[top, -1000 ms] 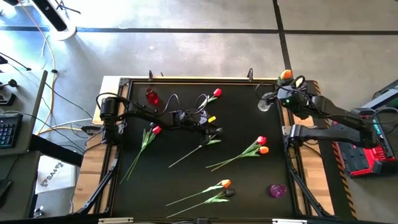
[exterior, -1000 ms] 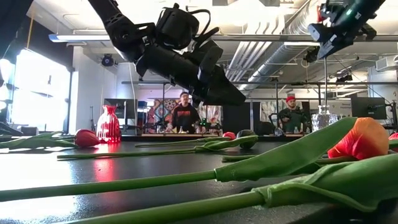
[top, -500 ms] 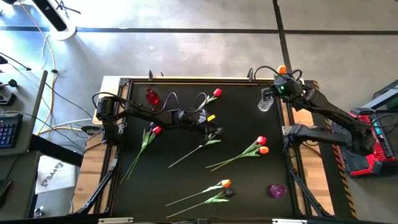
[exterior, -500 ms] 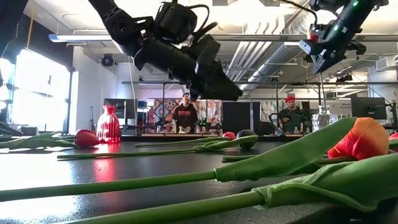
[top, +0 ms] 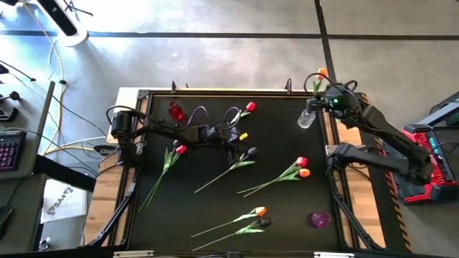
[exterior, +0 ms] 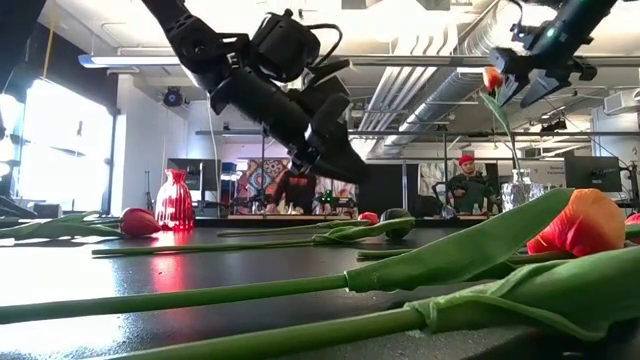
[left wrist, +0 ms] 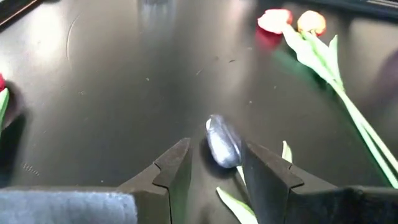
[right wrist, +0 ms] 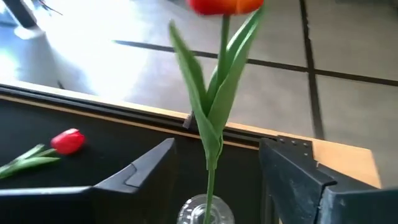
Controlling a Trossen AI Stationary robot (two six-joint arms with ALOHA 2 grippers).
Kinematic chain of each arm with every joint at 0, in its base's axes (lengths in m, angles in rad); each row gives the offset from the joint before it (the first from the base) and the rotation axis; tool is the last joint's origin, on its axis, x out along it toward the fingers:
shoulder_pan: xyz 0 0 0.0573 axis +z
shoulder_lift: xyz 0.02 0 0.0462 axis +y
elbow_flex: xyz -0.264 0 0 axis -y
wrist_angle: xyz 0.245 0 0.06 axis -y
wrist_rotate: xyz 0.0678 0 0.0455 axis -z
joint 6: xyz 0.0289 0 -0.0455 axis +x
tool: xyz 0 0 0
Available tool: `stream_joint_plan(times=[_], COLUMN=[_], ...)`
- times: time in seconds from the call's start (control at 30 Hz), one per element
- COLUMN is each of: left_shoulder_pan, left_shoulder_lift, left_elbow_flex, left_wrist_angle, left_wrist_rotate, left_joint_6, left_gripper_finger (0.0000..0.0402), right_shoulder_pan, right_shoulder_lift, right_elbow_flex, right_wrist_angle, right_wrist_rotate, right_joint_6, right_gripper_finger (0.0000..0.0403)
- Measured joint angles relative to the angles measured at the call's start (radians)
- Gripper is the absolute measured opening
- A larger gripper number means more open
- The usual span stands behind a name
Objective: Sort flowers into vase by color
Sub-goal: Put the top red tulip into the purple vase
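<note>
One orange tulip (right wrist: 225, 68) upright in clear vase (top: 306, 119) | right gripper (right wrist: 217, 171) open around stem | left gripper (left wrist: 214, 163) open over black tulip (left wrist: 222, 142) on bench (top: 215, 193)

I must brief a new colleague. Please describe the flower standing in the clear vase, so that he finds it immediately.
Look at the black table's far right corner, where the clear vase stands. The orange tulip rises from it; it alone stands upright, while the others lie flat.

Overhead looks straight down, low view skims the table (top: 215, 215) (shared by both), wrists close.
</note>
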Motion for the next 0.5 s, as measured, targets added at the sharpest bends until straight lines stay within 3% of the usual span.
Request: stream_joint_plan(times=[0.5], left_shoulder_pan=[0.002], left_shoulder_lift=[-0.006], left_elbow_flex=[-0.006], left_wrist_angle=[-0.02], left_wrist_rotate=[-0.048], left_joint_6=[-0.006], left_gripper_finger=[0.0125], right_shoulder_pan=[0.029], right_shoulder_lift=[-0.228], right_elbow_flex=[0.001], right_wrist_angle=[-0.007], right_wrist_rotate=[-0.266], right_joint_6=[0.013], right_gripper_finger=[0.0222])
